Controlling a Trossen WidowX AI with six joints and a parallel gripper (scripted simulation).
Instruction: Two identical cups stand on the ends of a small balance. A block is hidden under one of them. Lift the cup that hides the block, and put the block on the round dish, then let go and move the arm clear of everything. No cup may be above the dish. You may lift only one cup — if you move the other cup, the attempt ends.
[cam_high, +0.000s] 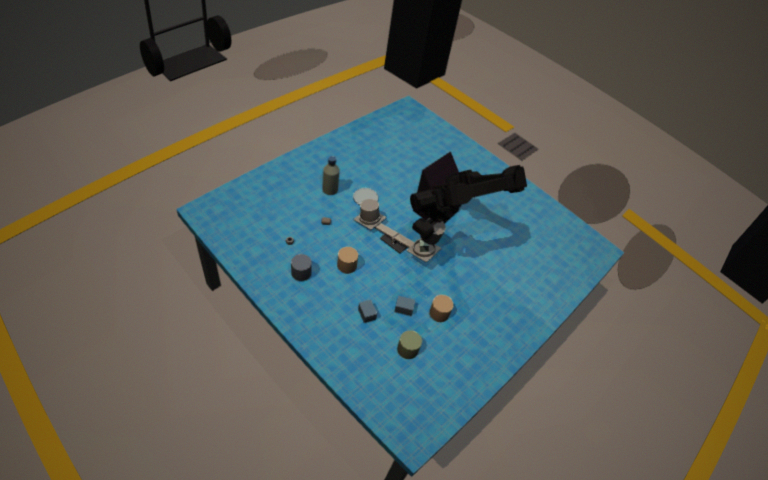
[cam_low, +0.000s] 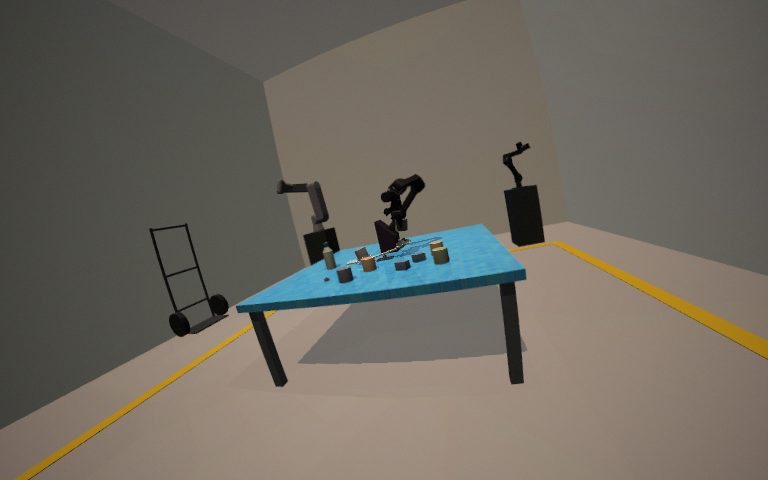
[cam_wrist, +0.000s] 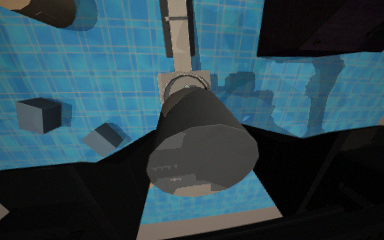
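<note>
Top view shows the block (cam_high: 424, 247) (cam_wrist: 187, 86) on the balance's (cam_high: 386, 230) (cam_wrist: 182, 50) uncovered end, my pincer (cam_high: 433, 229) (cam_low: 400, 222) (cam_wrist: 194, 130) gripping the raised cup (cam_high: 439, 228) (cam_low: 402, 224) (cam_wrist: 202, 162) above it; lifting seems done, so next I should park that cup away from the dish (cam_high: 365, 195).

Showing two grey cylindrical cups (cam_high: 438, 228) (cam_high: 369, 211) (cam_low: 402, 224) (cam_low: 362, 254) (cam_wrist: 202, 160); counting two squat orange cylinders (cam_high: 347, 260) (cam_high: 441, 308) (cam_low: 368, 263) (cam_low: 436, 245) (cam_wrist: 52, 14), one dark grey cylinder (cam_high: 301, 267) (cam_low: 344, 275), one olive-green cylinder (cam_high: 409, 344) (cam_low: 440, 255); including two blue-grey rectangular blocks (cam_high: 368, 311) (cam_high: 405, 305) (cam_low: 402, 264) (cam_low: 418, 256) (cam_wrist: 40, 116) (cam_wrist: 105, 139), one olive bottle (cam_high: 330, 178) (cam_low: 329, 257), one pale round dish (cam_high: 365, 195), one beige beam balance (cam_high: 387, 229) (cam_wrist: 181, 45).
</note>
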